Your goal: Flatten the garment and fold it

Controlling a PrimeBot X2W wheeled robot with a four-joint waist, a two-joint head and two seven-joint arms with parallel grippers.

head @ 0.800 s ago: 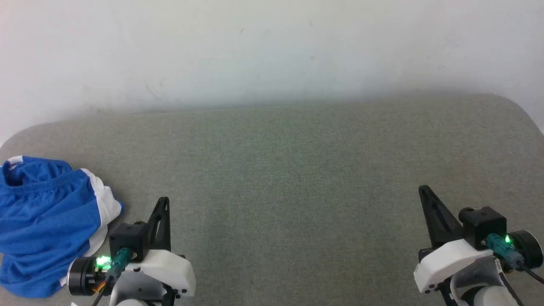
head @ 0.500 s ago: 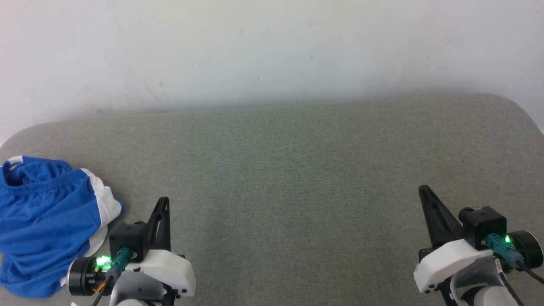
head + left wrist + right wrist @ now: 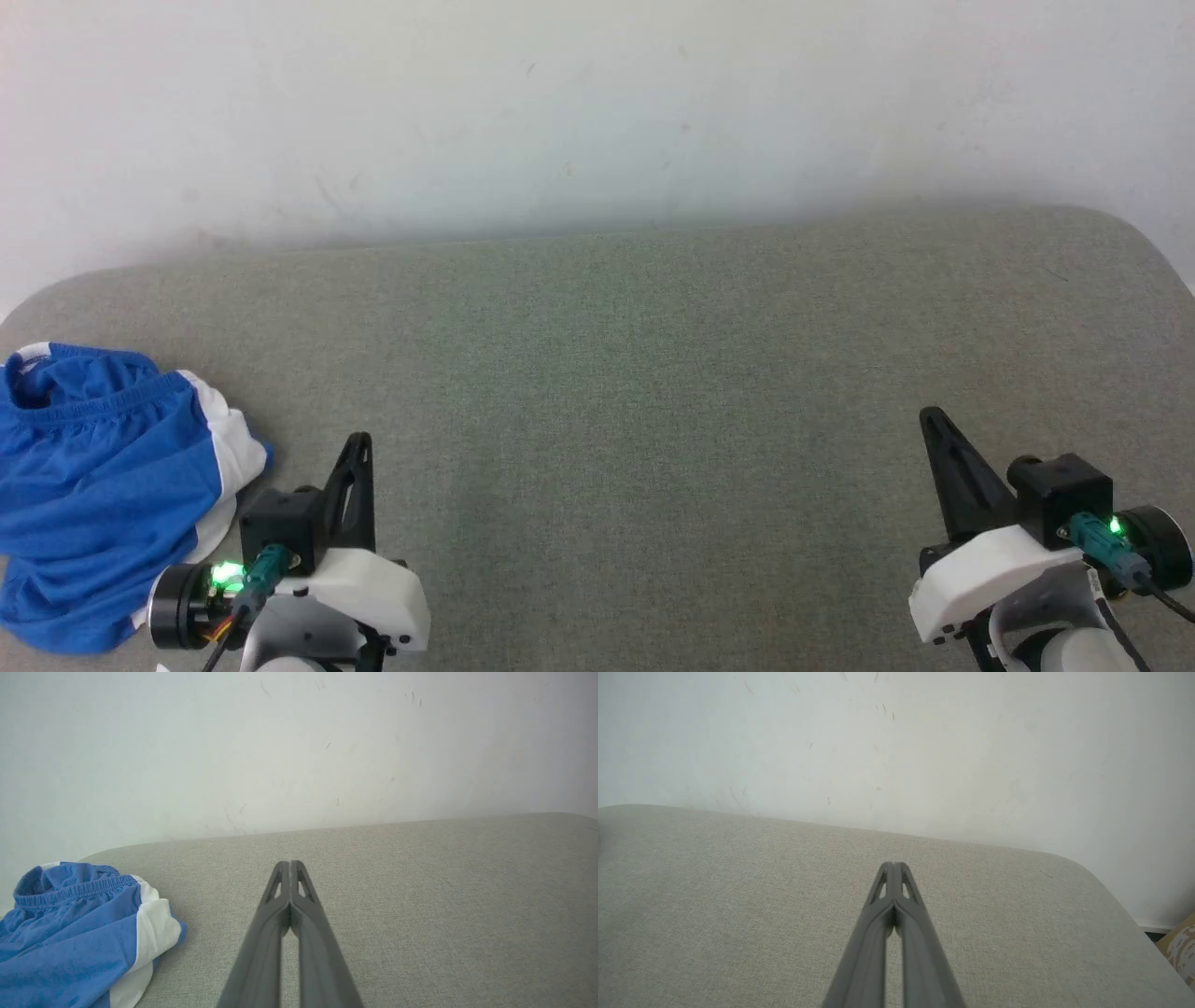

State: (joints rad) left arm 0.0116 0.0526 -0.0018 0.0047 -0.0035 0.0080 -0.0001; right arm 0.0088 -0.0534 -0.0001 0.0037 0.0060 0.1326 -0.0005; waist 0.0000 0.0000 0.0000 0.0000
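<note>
The garment (image 3: 103, 490), bright blue shorts with a white side stripe and a gathered waistband, lies crumpled at the left edge of the grey-green padded surface (image 3: 653, 373). It also lies at the lower left of the left wrist view, garment (image 3: 70, 933). My left gripper (image 3: 359, 439) hovers just right of it, shut and empty, fingertips pressed together (image 3: 290, 863). My right gripper (image 3: 927, 413) stands far to the right, also shut with nothing in it, tips meeting (image 3: 893, 864) over bare fabric.
A plain white wall (image 3: 597, 112) runs behind the padded surface. The surface has rounded far corners at left and right (image 3: 1083, 868). A patterned object (image 3: 1181, 947) sits on the floor past the right corner.
</note>
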